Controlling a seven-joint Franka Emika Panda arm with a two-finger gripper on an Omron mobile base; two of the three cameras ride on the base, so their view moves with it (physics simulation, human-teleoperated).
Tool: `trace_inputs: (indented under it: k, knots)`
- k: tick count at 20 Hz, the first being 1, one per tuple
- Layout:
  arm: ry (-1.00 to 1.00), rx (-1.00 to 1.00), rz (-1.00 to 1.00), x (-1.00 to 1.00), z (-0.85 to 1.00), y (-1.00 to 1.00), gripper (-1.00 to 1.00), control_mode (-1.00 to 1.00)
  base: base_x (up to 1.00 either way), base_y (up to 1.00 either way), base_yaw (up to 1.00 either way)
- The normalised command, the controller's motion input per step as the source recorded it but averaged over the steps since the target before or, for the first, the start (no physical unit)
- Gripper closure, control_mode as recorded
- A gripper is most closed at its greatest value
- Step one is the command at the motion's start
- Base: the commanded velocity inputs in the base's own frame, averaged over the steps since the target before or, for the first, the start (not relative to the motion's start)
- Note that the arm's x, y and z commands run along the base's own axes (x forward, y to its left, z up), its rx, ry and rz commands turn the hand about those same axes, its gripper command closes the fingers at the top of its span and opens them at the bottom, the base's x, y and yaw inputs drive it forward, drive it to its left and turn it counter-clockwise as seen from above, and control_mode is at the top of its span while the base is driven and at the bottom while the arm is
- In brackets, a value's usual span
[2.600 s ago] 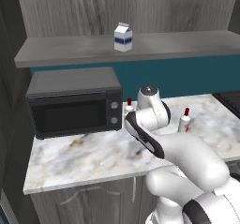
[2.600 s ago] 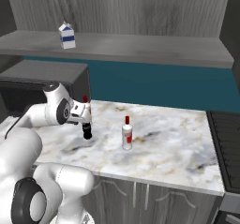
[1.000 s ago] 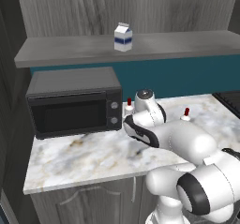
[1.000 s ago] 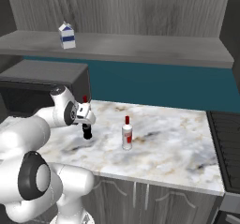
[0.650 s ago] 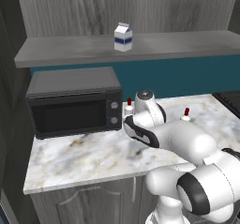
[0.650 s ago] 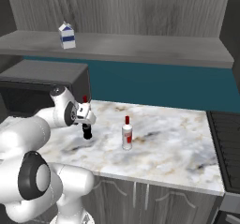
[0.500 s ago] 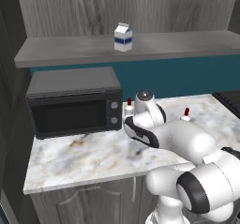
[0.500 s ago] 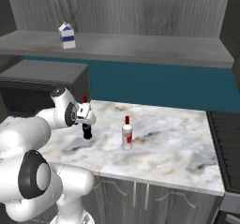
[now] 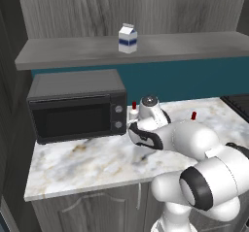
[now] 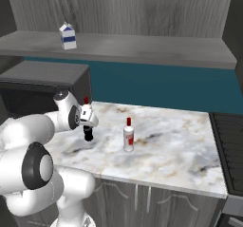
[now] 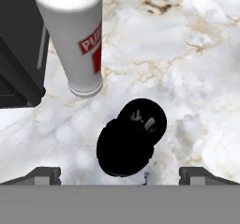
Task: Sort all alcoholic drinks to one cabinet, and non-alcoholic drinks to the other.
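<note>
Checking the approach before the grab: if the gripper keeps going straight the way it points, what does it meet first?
Most likely the black cola bottle, centred between the open gripper's fingertips; the red-labelled white bottle stands off to one side.

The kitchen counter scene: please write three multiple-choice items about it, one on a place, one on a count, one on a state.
1. Where does the milk carton stand?
A. on the shelf above the microwave
B. on the marble counter
C. inside the microwave

2. How many red-capped bottles stand on the counter?
A. one
B. two
C. four

3. How is the claw over the black cola bottle?
A. shut on the bottle's cap
B. lifting the bottle
C. open, fingertips apart on either side

Key: 1 A, the carton sits on the grey shelf. 2 B, the right base view shows one by the arm and one alone. 3 C, the hand view shows both fingertips wide apart with the bottle between.
</note>
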Motion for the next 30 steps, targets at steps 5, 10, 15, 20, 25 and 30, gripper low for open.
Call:
trace_inputs:
  k: [5,10,15,20,25,30]
  knots:
    - [0.00,0.00,0.00,0.06,-0.03,0.00,-1.00,-1.00,0.00,0.00,0.00]
    - [0.00,0.00,0.00,0.06,-0.02,0.00,-1.00,-1.00,0.00,0.00,0.00]
    - [0.00,0.00,-0.01,0.12,-0.07,0.00,-1.00,-1.00,0.00,0.00,0.00]
    - [0.00,0.00,0.00,0.08,-0.07,0.00,-1.00,-1.00,0.00,0.00,0.00]
    - [0.00,0.00,0.00,0.02,-0.07,0.00,-1.00,-1.00,0.00,0.00,0.00]
    - [0.00,0.00,0.00,0.00,-0.04,0.00,1.00,-1.00,0.00,0.00,0.00]
